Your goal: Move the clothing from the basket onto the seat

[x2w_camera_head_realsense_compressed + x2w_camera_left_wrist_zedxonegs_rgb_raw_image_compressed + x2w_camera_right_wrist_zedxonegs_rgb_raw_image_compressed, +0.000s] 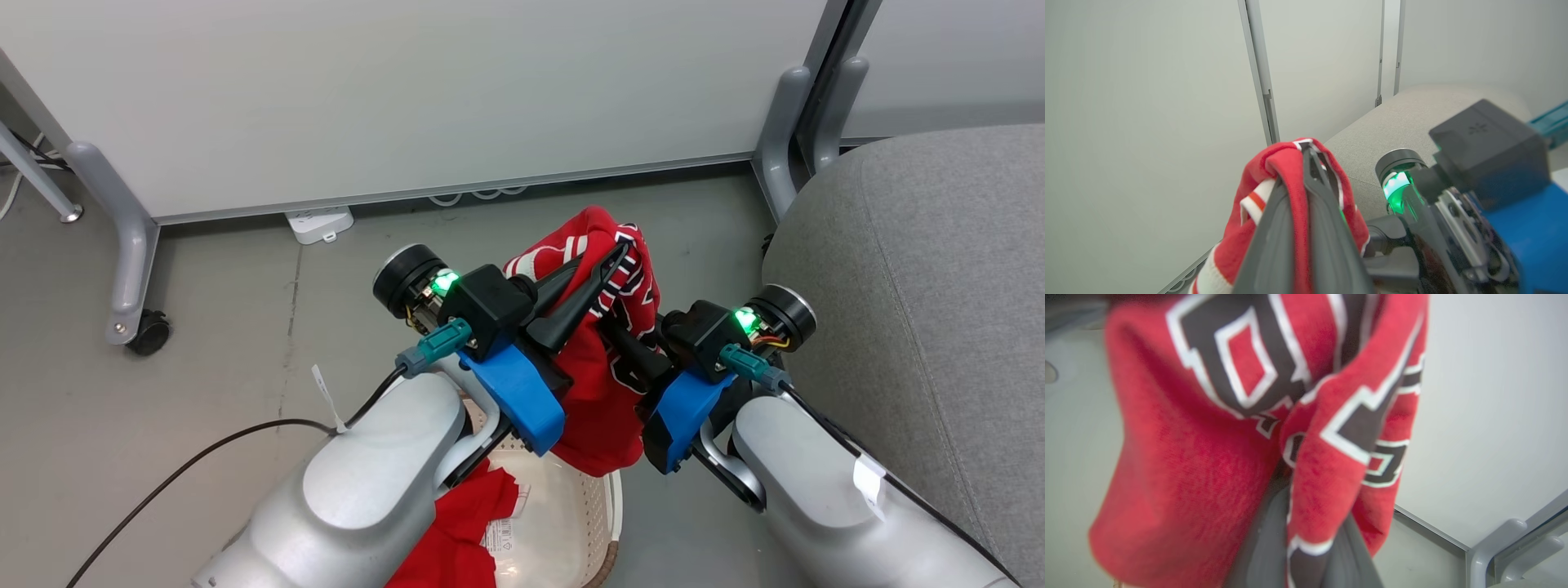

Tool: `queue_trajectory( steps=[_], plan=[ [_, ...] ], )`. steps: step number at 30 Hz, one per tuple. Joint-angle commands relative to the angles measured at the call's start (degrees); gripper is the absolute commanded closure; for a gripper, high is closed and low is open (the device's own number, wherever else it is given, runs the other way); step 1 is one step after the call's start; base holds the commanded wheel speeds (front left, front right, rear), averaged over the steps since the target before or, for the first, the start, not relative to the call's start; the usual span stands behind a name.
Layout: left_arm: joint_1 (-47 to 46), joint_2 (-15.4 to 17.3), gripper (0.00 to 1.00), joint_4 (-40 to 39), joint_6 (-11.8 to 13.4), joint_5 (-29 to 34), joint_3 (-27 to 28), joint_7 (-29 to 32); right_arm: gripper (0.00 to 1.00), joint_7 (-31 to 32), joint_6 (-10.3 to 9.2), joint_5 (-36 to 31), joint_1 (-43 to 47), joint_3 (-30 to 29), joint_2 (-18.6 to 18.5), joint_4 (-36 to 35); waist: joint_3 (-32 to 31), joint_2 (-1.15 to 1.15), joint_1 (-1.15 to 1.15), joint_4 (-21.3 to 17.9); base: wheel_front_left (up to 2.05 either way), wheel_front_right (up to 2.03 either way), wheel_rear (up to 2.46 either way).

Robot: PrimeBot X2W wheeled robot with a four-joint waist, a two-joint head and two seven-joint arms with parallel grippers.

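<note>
The red jersey (600, 400) with black-and-white lettering hangs in the air above the basket (571, 506), held by both grippers. My left gripper (612, 260) is shut on its upper edge by the white trim; in the left wrist view the left gripper (1308, 152) pinches the jersey (1286, 163). My right gripper (627, 336) is shut on the lettered part from the right, and in the right wrist view the jersey (1200, 465) drapes over the right gripper (1306, 543). The plain red garment (465, 523) lies in the basket. The grey seat (922, 286) stands to the right.
A white partition panel (408, 90) on grey legs stands behind, with a caster (149, 333) at the left and another leg (780, 139) beside the seat. A white power strip (318, 222) lies on the grey floor, and a black cable (163, 482) hangs from my left arm.
</note>
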Motion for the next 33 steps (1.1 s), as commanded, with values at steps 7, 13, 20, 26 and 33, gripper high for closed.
queue_trajectory(
  steps=[7,13,20,26,33],
  plan=[
    [0.39,0.2,1.0,0.56,0.14,0.21,0.23,-0.22,1.0,-0.06,-0.06,1.44,0.14,0.37,-0.36,-1.19,0.13,0.0,0.0,0.11,0.0,0.0,0.0],
    [0.51,0.29,0.0,0.89,0.54,0.3,0.52,-0.22,1.0,-0.06,-0.06,2.09,0.49,-0.6,-0.61,-2.13,0.23,0.0,0.0,0.03,0.0,0.0,0.0],
    [0.94,0.68,0.0,0.99,1.01,0.83,0.76,-0.22,1.0,-0.06,-0.06,2.01,1.58,-2.86,-0.69,-3.1,0.51,0.0,0.0,-0.54,0.0,0.0,0.0],
    [0.78,1.07,0.0,0.69,1.34,1.07,0.71,-0.22,1.0,-0.06,-0.06,1.24,2.16,-6.39,-0.78,-4.42,1.66,0.0,0.0,-2.02,0.0,0.0,0.0],
    [-0.29,1.59,0.0,0.09,1.29,1.33,-0.03,-0.12,1.0,-0.06,-0.06,-0.06,3.05,-12.33,-0.6,-6.28,3.71,0.0,0.0,-5.68,0.0,0.0,0.0]
  ],
)
